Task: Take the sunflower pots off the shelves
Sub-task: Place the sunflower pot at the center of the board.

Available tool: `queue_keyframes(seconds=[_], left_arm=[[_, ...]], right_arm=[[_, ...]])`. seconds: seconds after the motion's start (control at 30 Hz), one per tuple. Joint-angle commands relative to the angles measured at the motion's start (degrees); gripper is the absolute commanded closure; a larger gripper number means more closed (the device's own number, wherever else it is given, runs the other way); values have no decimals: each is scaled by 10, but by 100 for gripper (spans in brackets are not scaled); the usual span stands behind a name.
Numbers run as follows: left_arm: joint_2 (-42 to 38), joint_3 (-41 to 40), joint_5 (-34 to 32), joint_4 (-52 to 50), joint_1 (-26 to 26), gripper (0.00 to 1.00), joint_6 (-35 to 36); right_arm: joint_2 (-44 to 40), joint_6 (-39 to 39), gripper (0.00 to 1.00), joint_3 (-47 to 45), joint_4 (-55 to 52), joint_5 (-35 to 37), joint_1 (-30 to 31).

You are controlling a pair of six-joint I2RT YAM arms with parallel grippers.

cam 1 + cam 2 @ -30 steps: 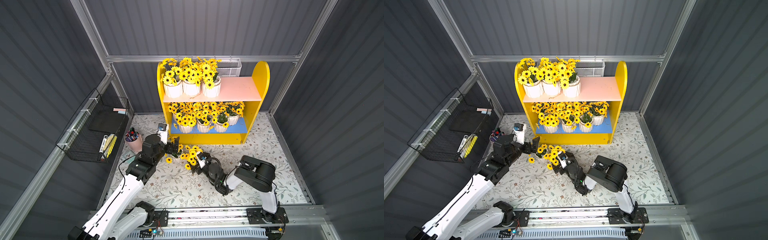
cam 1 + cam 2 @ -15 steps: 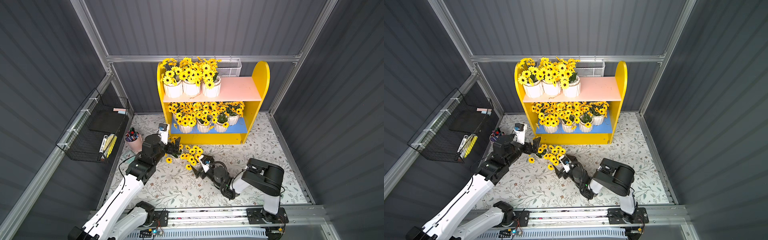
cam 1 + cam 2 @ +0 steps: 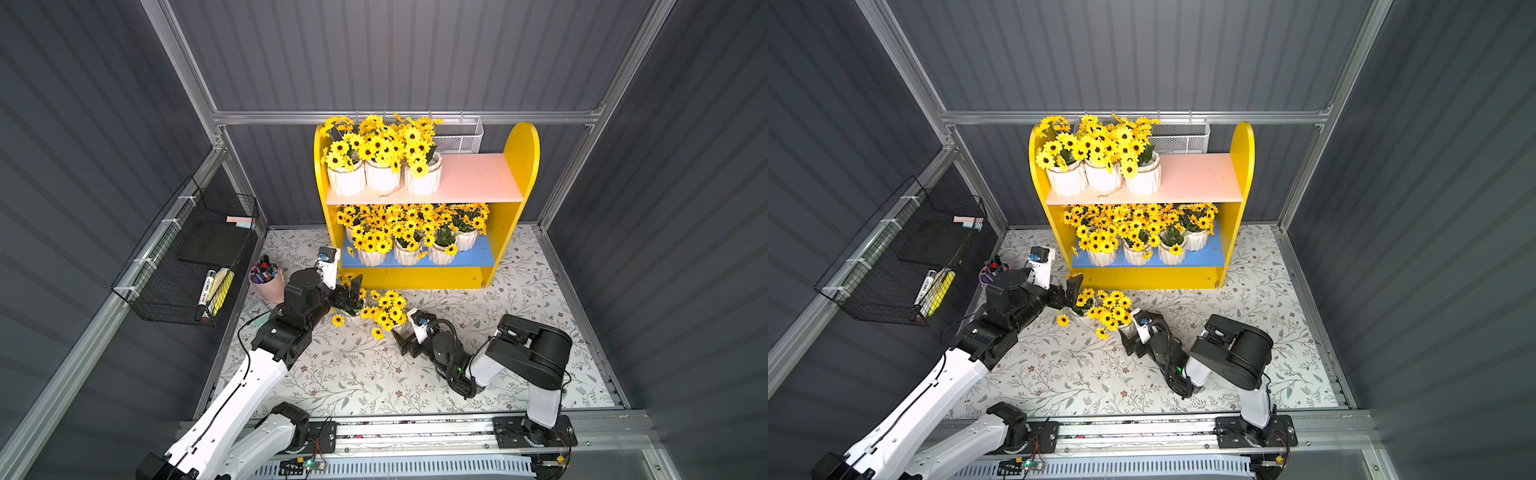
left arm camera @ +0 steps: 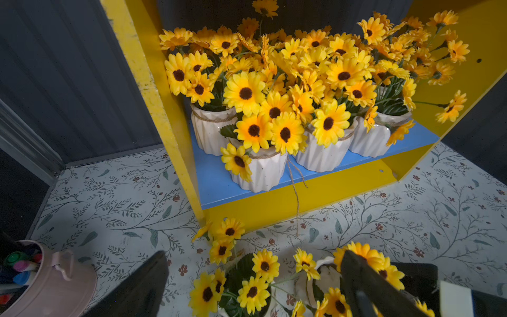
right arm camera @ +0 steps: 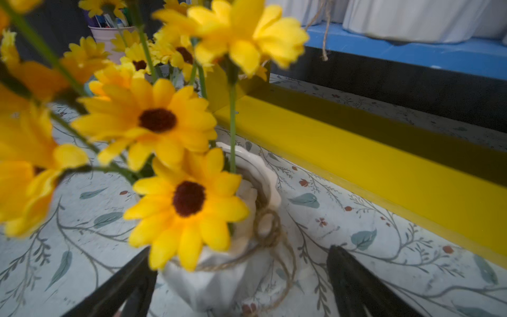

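The yellow shelves [image 3: 515, 145] carry three sunflower pots [image 3: 382, 176] on the pink upper board and several more [image 3: 407, 253] on the blue lower board [image 4: 216, 181]. Two sunflower pots stand on the floor in front, a left one [image 3: 353, 319] and a right one [image 5: 219, 274]. My left gripper [image 3: 349, 297] hangs open above the left floor pot [image 4: 247, 296], its flowers showing between the fingers. My right gripper [image 3: 405, 336] is low on the floor and open. The right floor pot stands just ahead of it, between the spread fingers, which do not grip it.
A pink cup of markers [image 3: 268, 284] stands left of the shelves, close behind my left wrist. A black wire rack [image 3: 195, 253] hangs on the left wall. A white mesh basket [image 3: 457, 135] sits behind the upper board. The floor is a floral mat [image 3: 519, 291].
My right arm has drawn back from the floor pots toward the front, its elbow shifting right. The left arm has stayed almost still above its pot.
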Motion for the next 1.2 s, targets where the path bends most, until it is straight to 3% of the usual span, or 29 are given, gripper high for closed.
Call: queue_keyframes(seconds=[0.0,0.37,0.47,0.77,1.03,1.17], left_arm=[[-12,-6,7,10,-4,1,5],[-8,-7,11,17,-4,0,4],[-6,-8,14,22,-4,1,6],[-4,-7,14,22,-5,1,5],[-6,-7,15,22,-5,1,5],[-8,-5,16,19,-5,1,4]], right_arm=[[32,1,6,32,0,-36,-23],[65,-24,13,101,-16,-178,-29],[73,-14,19,128,-46,-229,-29],[80,-7,15,116,-20,-144,-43],[77,-8,15,134,-47,-172,-51],[47,1,15,90,-44,-161,-40]])
